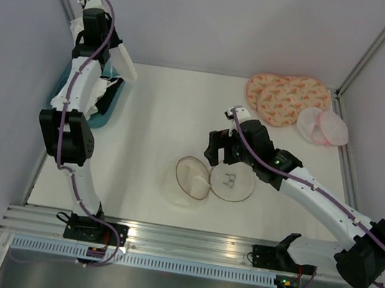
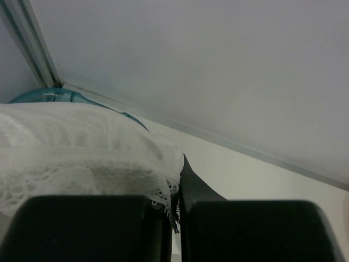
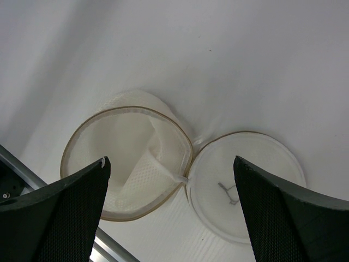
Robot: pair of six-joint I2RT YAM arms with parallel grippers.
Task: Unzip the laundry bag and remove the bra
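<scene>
Left claw (image 2: 175, 229): clenched on the bra (image 2: 82, 158). White lace edge is pinched between the black pads, and the rest bunches up ahead of the fingers. It's raised over the blue basket (image 1: 106, 113) at the left edge of the tabletop, toward the far-left corner. The basket rim shows just behind the fabric in the left wrist view.

Right claw (image 1: 220, 152): released, jaws wide, nothing between them. It hangs right over the laundry bag (image 1: 208, 181), and in the right wrist view the two fingers straddle it. I can't tell how far above it sits.

The bag lies mid-tabletop, closer to the near edge and a bit right of centre. It's unzipped and folded open into two round halves touching at one joining point.
- Left half: cream bowl, tan rim, white mesh lining creased inside.
- Right half: round face up, tan rim.

The bra is out of the bag and well apart from it, across the tabletop to the far left.

Markings: a small black bra icon on the right half's face.

A pink-orange patterned pad (image 1: 286, 96) sits at the far-right corner. A pale pink mesh pair (image 1: 322, 126) touches it on the right-edge side.
</scene>
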